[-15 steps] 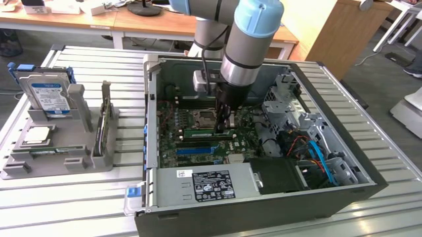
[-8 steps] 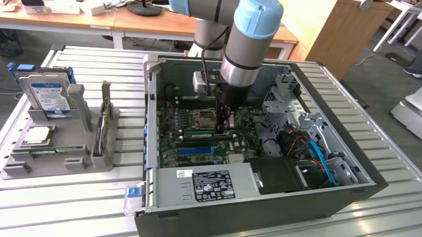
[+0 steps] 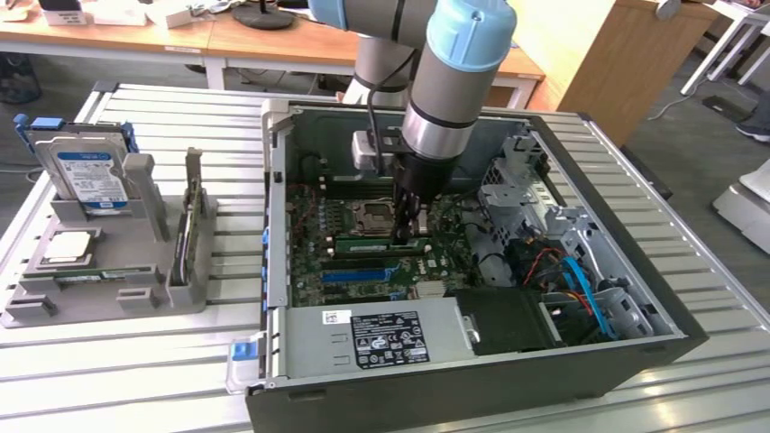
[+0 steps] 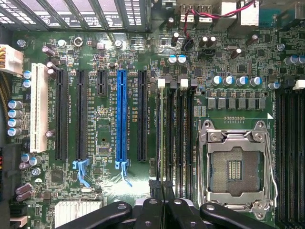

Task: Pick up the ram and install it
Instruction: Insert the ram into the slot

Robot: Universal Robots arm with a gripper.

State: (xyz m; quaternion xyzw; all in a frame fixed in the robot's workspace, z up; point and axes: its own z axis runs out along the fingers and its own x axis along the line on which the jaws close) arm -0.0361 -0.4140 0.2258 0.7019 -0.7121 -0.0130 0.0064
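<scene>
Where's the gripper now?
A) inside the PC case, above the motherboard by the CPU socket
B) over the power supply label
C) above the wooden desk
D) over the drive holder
A: the gripper hangs inside the case, just above the motherboard and right beside the CPU socket.

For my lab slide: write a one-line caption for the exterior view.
Arm inside the open computer case, shut gripper at the green ram beside the processor socket; hard drive in its holder.
</scene>
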